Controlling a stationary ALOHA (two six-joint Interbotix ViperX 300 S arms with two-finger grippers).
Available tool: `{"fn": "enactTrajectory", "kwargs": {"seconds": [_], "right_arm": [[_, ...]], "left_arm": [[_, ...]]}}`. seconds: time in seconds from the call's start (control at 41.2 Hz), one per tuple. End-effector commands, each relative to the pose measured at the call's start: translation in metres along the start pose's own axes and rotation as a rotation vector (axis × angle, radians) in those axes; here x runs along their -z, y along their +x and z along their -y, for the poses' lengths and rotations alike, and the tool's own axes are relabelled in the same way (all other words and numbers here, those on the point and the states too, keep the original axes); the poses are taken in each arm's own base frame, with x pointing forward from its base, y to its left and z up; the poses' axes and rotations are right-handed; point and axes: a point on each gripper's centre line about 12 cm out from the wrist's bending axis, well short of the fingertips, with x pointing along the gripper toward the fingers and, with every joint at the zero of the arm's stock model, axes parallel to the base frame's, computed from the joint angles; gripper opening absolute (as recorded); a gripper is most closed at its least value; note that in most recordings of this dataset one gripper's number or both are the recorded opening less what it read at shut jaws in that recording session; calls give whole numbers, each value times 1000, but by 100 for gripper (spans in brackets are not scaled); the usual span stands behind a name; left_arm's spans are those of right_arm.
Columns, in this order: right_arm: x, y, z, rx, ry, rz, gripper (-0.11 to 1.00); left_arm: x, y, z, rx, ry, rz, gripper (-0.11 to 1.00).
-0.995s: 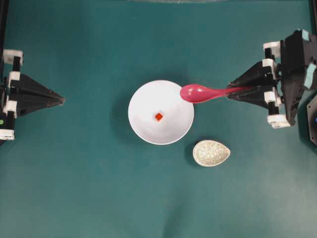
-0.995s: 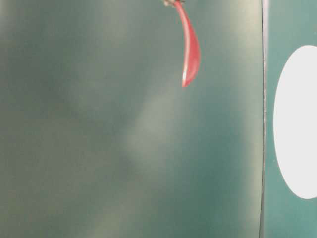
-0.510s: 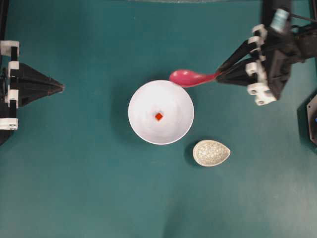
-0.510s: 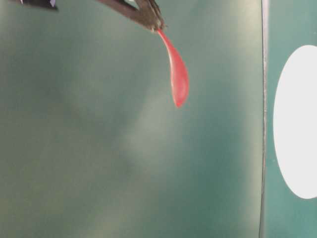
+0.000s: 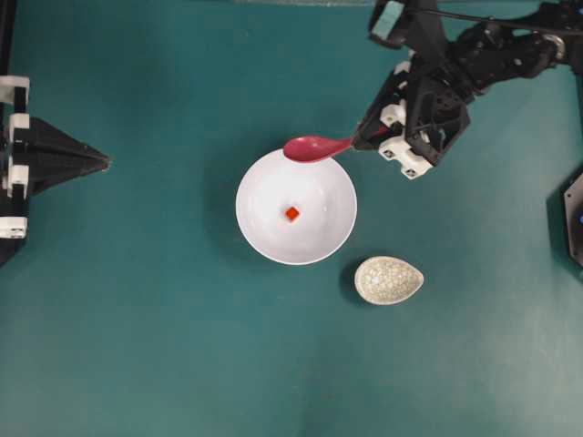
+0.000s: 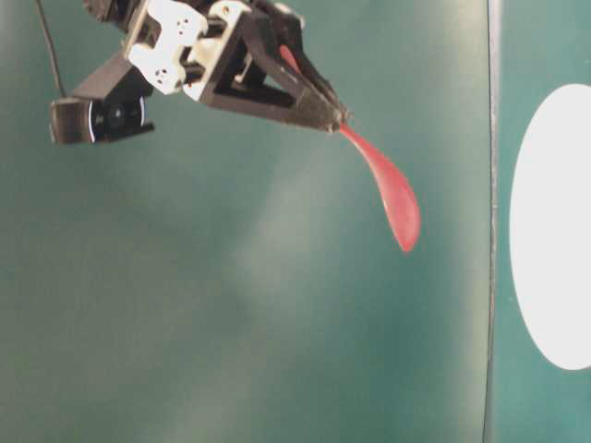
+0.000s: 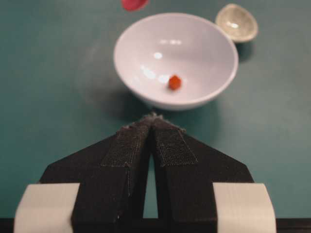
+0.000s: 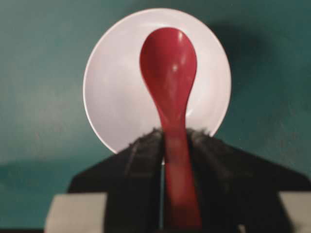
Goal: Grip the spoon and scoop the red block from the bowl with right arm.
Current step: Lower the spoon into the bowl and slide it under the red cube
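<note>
The right gripper (image 5: 357,141) is clamped on the spoon (image 5: 314,147) handle between its fingers; past the fingertips, the scoop hangs over the bowl (image 5: 264,237) rim. Beyond it, the red block (image 5: 291,214) lies in the bowl's middle. The left gripper (image 5: 105,162), fingers together, sits well apart.

A teal-green tabletop (image 5: 164,346) fills the view (evenly lit, faint soft shadows), no walls visible.

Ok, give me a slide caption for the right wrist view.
Right gripper holds the spoon by its handle, scoop poised above the white bowl.
</note>
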Motion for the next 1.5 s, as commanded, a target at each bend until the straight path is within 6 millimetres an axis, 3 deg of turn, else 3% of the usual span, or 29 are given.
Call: {"fn": "enactTrajectory", "kwargs": {"seconds": [0.0, 0.364, 0.582, 1.043, 1.48], "right_arm": [[-10, -6, -8, -4, -18, 7, 24], [2, 9, -24, 37, -48, -136, 24], [18, 32, -38, 38, -103, -214, 24], [30, 67, -22, 118, -164, -302, 24], [26, 87, -17, 132, -180, -289, 24]], "left_arm": [[-7, -2, -1, -3, -1, 23, 0], [-7, -2, -1, -4, 2, 24, 0], [-7, -2, -1, -3, 0, 23, 0], [-7, -2, -1, -3, -1, 25, 0], [-7, -2, -1, -3, -1, 25, 0]]}}
